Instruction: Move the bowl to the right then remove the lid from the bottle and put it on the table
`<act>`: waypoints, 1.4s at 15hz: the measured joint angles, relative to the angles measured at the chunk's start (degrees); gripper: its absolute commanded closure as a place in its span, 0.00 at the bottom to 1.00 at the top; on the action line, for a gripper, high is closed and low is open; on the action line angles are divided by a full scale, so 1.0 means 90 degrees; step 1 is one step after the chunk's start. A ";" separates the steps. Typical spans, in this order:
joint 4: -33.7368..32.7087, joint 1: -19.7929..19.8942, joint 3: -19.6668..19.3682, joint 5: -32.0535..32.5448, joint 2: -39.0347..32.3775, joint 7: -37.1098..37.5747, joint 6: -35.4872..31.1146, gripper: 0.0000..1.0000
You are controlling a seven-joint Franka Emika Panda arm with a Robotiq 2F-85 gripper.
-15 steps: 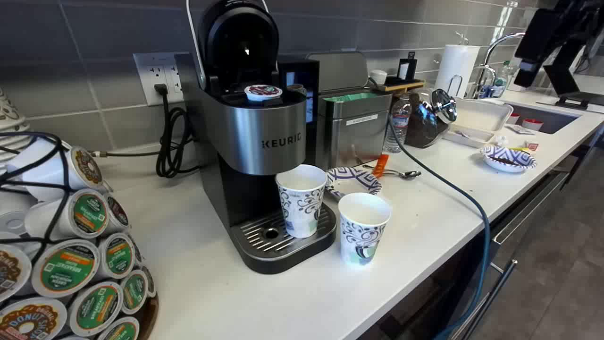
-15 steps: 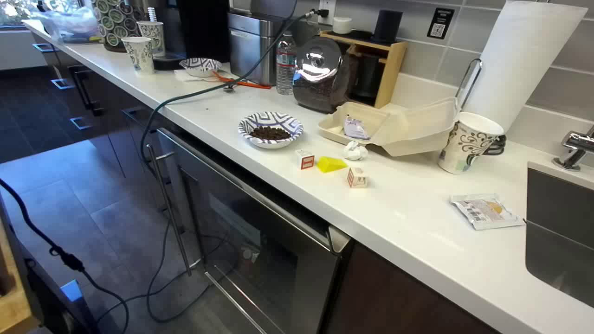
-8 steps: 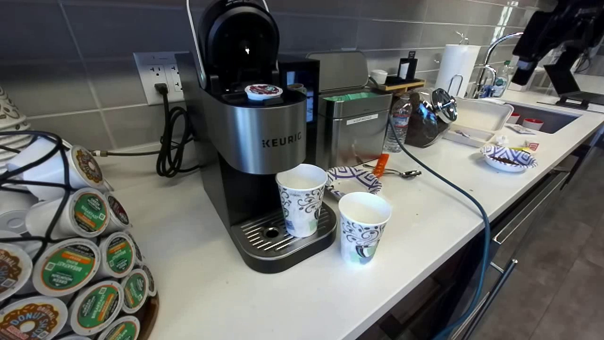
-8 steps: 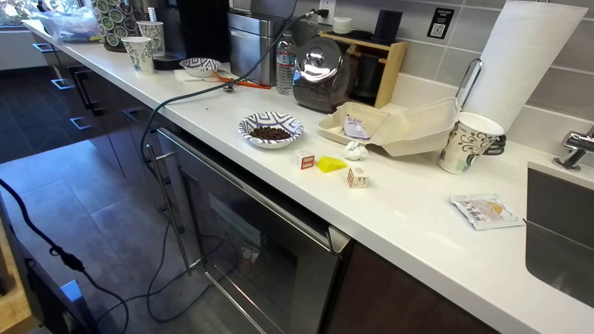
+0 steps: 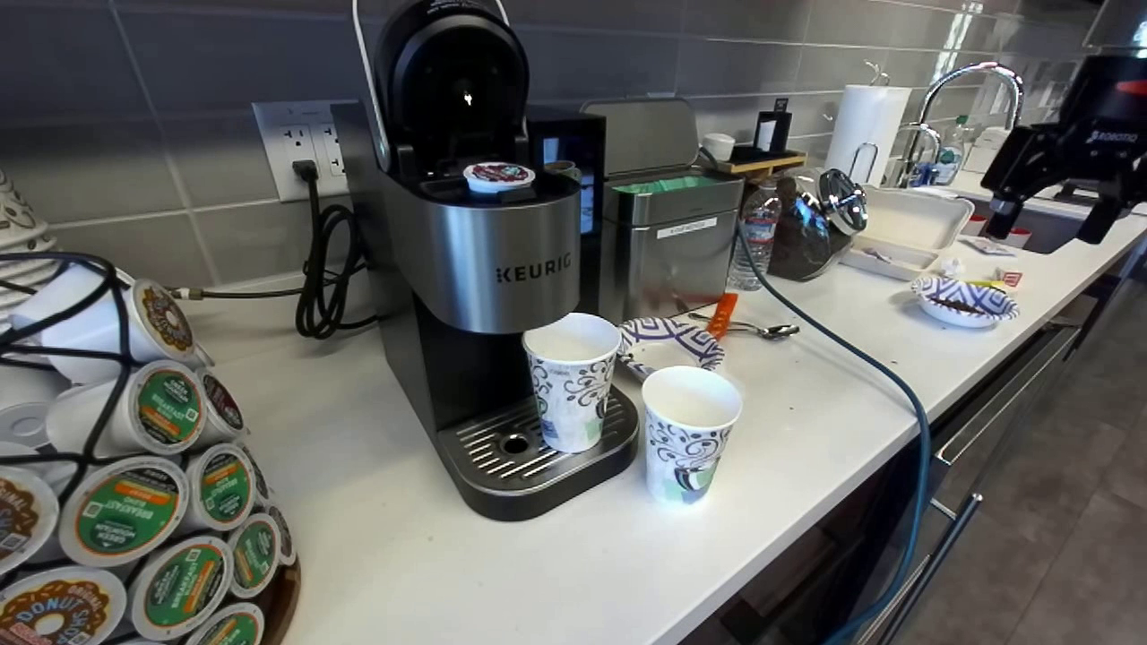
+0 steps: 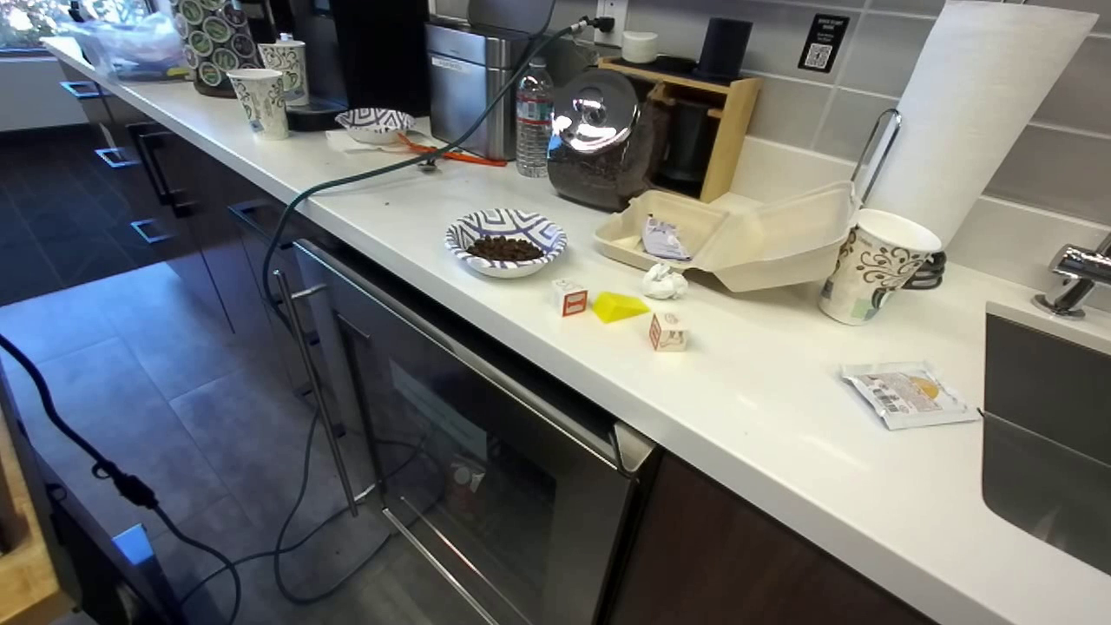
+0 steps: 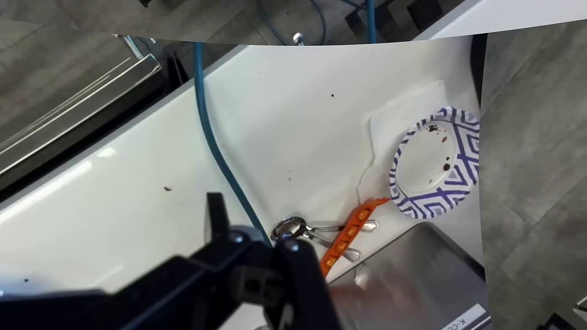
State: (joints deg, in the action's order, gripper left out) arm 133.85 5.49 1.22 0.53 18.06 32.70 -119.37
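My gripper (image 5: 1050, 222) hangs at the upper right of an exterior view, fingers apart and empty. Its dark parts (image 7: 252, 247) fill the lower middle of the wrist view. A patterned bowl of dark beans (image 5: 972, 315) sits on the off-white table (image 5: 806, 430); it also shows in an exterior view (image 6: 512, 219). A second patterned bowl (image 5: 676, 331) stands near the coffee machine and shows in the wrist view (image 7: 458, 183). The clear bottle (image 5: 757, 237) stands upright beside a steel bin, also in an exterior view (image 6: 534, 126). The orange lid does not show.
A blue-green cable (image 6: 382, 174) crosses the counter and hangs over its front edge. An orange strip (image 7: 351, 233) lies across spoons (image 7: 293, 228). Paper cups (image 5: 692, 439), a bean jar (image 6: 599, 143), a takeout box (image 6: 764, 247) and toy blocks (image 6: 668, 332) stand around.
The arm has moved lower and larger in the upper right of an exterior view, and its open gripper fingers now show there. The bowls, bottle and cups have not moved.
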 measured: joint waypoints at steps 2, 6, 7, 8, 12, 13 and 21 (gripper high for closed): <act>-0.0039 -0.0042 0.0227 0.0005 -0.0103 0.0340 -0.0002 0.00; -0.0043 -0.0020 0.0155 0.0008 -0.0101 0.0308 -0.0002 0.00; -0.0022 -0.0022 0.0155 0.0007 -0.0099 0.0283 -0.0231 0.00; 0.0037 -0.0023 0.0154 0.0004 -0.0098 0.0218 -0.0701 0.00; 0.0473 -0.0080 0.0139 -0.0716 -0.0335 0.0190 -0.2870 0.00; 0.0583 -0.0145 0.0138 -0.1046 -0.0493 0.0185 -0.3419 0.00; -0.0394 -0.1963 0.0664 -0.4822 -0.2552 -0.1106 -0.6862 0.00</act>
State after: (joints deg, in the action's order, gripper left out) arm 130.30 -12.18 7.20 -42.87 -4.91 22.74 -181.13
